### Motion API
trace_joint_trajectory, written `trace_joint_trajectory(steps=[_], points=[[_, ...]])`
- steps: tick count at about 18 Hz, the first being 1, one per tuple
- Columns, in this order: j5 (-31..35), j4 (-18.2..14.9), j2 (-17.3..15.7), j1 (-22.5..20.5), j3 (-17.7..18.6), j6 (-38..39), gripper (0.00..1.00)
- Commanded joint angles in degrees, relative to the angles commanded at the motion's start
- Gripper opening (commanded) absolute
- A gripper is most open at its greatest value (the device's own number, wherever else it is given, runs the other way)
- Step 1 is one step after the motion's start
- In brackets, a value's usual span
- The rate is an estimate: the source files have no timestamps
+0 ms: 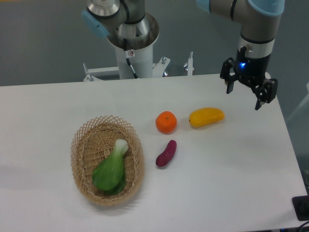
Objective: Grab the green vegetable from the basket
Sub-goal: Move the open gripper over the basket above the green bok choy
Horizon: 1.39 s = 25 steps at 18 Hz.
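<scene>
The green vegetable (111,168) lies inside the basket (82,145) at the table's left front, its broad green leaves toward the front and its pale stem pointing to the back. The basket is oval, tan wicker with a lattice rim. My gripper (245,97) hangs above the table's back right corner, far to the right of the basket. Its fingers are spread apart and nothing is between them.
An orange (166,122), a yellow mango-like piece (206,117) and a small purple eggplant-like piece (166,153) lie on the white table between the basket and the gripper. The robot's base (133,46) stands behind the table's back edge.
</scene>
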State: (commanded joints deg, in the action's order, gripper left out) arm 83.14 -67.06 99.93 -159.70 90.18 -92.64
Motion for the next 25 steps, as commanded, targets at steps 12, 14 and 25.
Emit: trace_joint_trajectory(steps=[12,14,25], points=[[-9.5,0.6,-3.5,1.0,6.0,3.8,1.00],[-11.4,3.6,-5.0,1.3,9.1,10.2,1.00],[-11.6,8.6,-3.9,20.2,13.4,39.3,1.00]])
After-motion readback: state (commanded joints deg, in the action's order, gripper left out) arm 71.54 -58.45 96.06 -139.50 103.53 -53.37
